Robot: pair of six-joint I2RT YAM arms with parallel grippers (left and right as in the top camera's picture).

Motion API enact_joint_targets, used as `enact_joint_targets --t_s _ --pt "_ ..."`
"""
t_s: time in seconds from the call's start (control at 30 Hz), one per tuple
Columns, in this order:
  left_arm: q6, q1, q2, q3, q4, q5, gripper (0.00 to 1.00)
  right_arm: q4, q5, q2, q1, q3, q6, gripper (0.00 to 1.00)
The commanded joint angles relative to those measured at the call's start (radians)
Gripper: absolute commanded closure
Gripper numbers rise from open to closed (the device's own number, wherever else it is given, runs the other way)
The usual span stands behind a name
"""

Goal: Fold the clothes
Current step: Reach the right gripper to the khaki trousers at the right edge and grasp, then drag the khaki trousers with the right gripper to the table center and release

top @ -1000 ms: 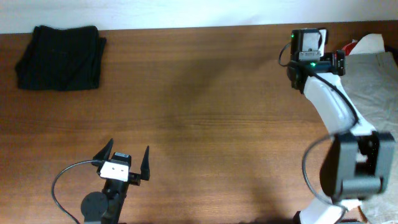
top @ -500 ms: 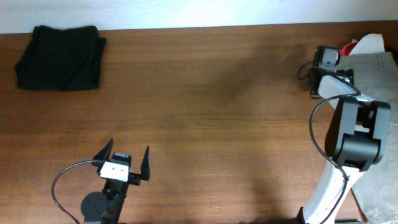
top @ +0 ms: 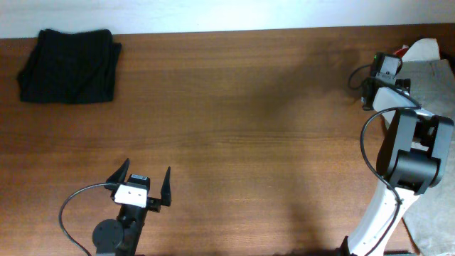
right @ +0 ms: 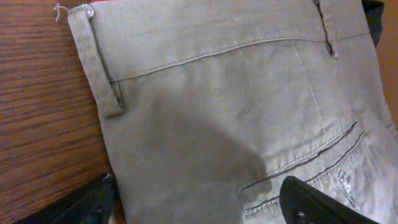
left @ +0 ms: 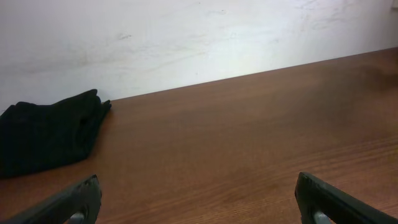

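Here, you see the left gripper [top: 146, 175] raised well above the near edge of the wooden table [top: 249, 121]. Its two dark fingers [left: 69, 202] are spread wide, with only bare wood showing between them. The black garment [top: 69, 55] lies in a folded bundle at the far left corner, well apart from that gripper. In the left wrist view it sits against the base of the pale wall [left: 186, 37].

Your right arm [top: 402, 149] reaches to the far right edge, where the khaki shorts [top: 430, 78] lie wrinkled. A white garment [top: 424, 48] and a sliver of red fabric [top: 402, 51] show just beyond them.

In the right wrist view, the right gripper [right: 202, 205] hangs just above the shorts. Its fingers [right: 317, 202] are parted widely and grip no cloth. A belt loop [right: 102, 65] lies by the left edge of the waistband, next to bare table. The stitched back pocket [right: 311, 168] sits near the right fingertip. You cannot tell whether the fingertips touch the fabric.
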Motion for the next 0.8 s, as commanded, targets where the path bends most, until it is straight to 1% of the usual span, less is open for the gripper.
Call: enact_joint_targets --t_s 0.0,0.03,0.07,0.17,0.23,0.27,0.33,0.4,0.43,0.5,0.53,0.57,0.63,0.67,0.7,0.77 --pt "0.013 0.007 -0.004 -0.006 0.0 -0.007 0.01 -0.013 0.013 0.041 -0.014 -0.003 0.002 0.22" --pt "0.013 0.007 -0.004 -0.006 0.0 -0.007 0.01 -0.013 0.024 0.041 -0.014 -0.003 0.005 0.26" --pt "0.013 0.007 -0.004 -0.006 0.0 -0.007 0.01 -0.013 0.025 0.041 -0.014 -0.003 0.005 0.27" --pt "0.013 0.007 -0.004 -0.006 0.0 -0.007 0.01 -0.006 0.049 0.041 -0.014 -0.003 0.005 0.45" --pt "0.013 0.007 -0.004 -0.006 0.0 -0.007 0.01 -0.006 0.05 0.04 -0.014 -0.002 0.007 0.47" --pt "0.013 0.007 -0.004 -0.006 0.0 -0.007 0.01 -0.007 0.051 0.04 -0.014 -0.001 0.01 0.52" --pt "0.013 0.007 -0.004 -0.006 0.0 -0.007 0.01 -0.014 0.067 0.024 -0.013 0.0 0.066 0.66" --pt "0.013 0.007 -0.004 -0.006 0.0 -0.007 0.01 -0.019 0.069 -0.008 -0.013 0.005 0.092 0.68" --pt "0.013 0.007 -0.004 -0.006 0.0 -0.007 0.01 -0.035 0.069 -0.021 -0.013 0.017 0.098 0.72" --pt "0.013 0.007 -0.004 -0.006 0.0 -0.007 0.01 -0.08 0.069 -0.034 -0.013 0.05 0.122 0.74" --pt "0.013 0.007 -0.004 -0.006 0.0 -0.007 0.01 -0.098 0.07 -0.038 -0.013 0.064 0.129 0.77" --pt "0.013 0.007 -0.004 -0.006 0.0 -0.007 0.01 -0.114 0.07 -0.042 -0.013 0.074 0.143 0.78" --pt "0.013 0.007 -0.004 -0.006 0.0 -0.007 0.01 -0.151 0.074 -0.055 -0.013 0.096 0.172 0.96" --pt "0.013 0.007 -0.004 -0.006 0.0 -0.007 0.01 -0.172 0.082 -0.067 -0.013 0.109 0.184 0.96" --pt "0.013 0.007 -0.004 -0.006 0.0 -0.007 0.01 -0.188 0.111 -0.085 -0.013 0.119 0.228 0.96" --pt "0.013 0.007 -0.004 -0.006 0.0 -0.007 0.01 -0.2 0.13 -0.133 -0.013 0.124 0.247 0.96"
